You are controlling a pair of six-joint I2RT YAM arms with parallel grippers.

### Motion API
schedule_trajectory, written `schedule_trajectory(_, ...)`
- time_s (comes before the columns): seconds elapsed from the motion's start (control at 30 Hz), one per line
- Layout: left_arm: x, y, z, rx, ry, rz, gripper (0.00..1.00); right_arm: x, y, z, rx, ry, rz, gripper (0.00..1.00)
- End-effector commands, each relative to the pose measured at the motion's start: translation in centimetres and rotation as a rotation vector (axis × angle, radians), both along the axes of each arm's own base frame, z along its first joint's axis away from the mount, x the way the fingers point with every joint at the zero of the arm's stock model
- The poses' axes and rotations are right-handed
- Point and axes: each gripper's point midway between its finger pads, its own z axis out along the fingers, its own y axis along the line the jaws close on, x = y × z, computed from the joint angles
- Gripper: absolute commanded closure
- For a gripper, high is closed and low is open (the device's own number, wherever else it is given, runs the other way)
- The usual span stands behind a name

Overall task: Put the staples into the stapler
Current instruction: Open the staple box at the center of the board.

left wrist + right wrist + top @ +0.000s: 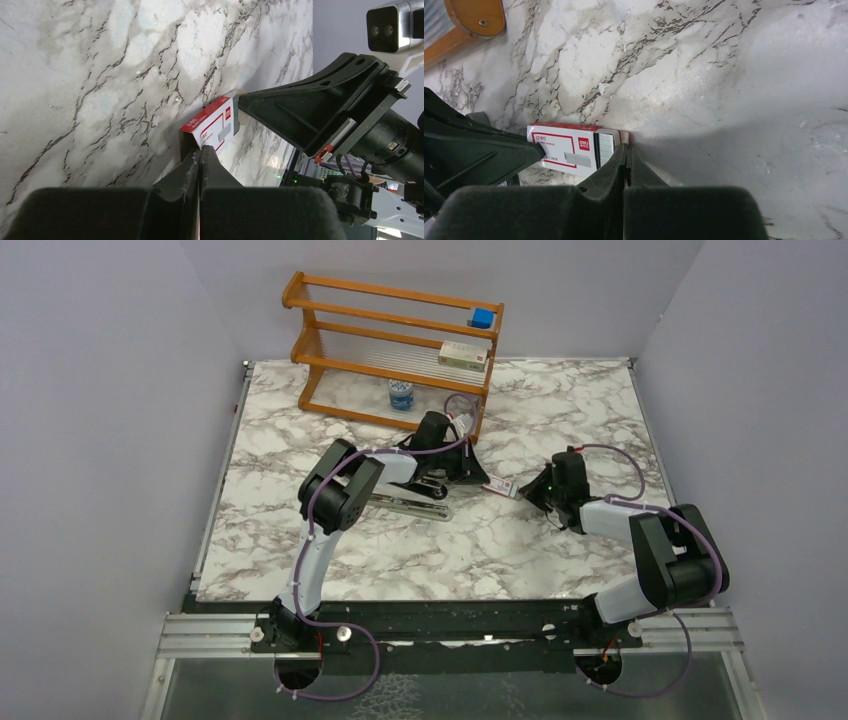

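The small red-and-white staple box point(564, 147) lies flat on the marble between my two grippers. Its inner tray is slid a little out on the right, and a silvery block of staples point(605, 148) shows in the gap. My right gripper point(626, 147) is shut, its tips against the tray's end wall; I cannot tell whether they pinch the card. My left gripper point(200, 150) is shut too, its tips touching the box's point(212, 122) other end. The black stapler point(410, 502) with its silver channel lies left of the box, partly under the left arm.
A wooden rack point(400, 340) stands at the back, holding a blue block point(483, 317) and a pale box point(463, 355). A small bottle point(401, 393) stands under it. The rack's foot point(474, 15) is close behind the box. Grey walls enclose the table point(560, 560).
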Motion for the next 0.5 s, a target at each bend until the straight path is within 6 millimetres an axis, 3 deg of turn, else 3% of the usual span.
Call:
schedule_trajectory(0.0, 0.0, 0.0, 0.5, -0.026, -0.012, -0.022, 1.00, -0.5, -0.5, -1.0, -0.038, 0.056, -0.001, 0.99)
schedule_trajectory(0.47, 2.5, 2.9, 0.3, 0.008, -0.022, 0.031, 1.00, -0.6, -3.5, -0.1, -0.206, 0.056, -0.053, 0.99)
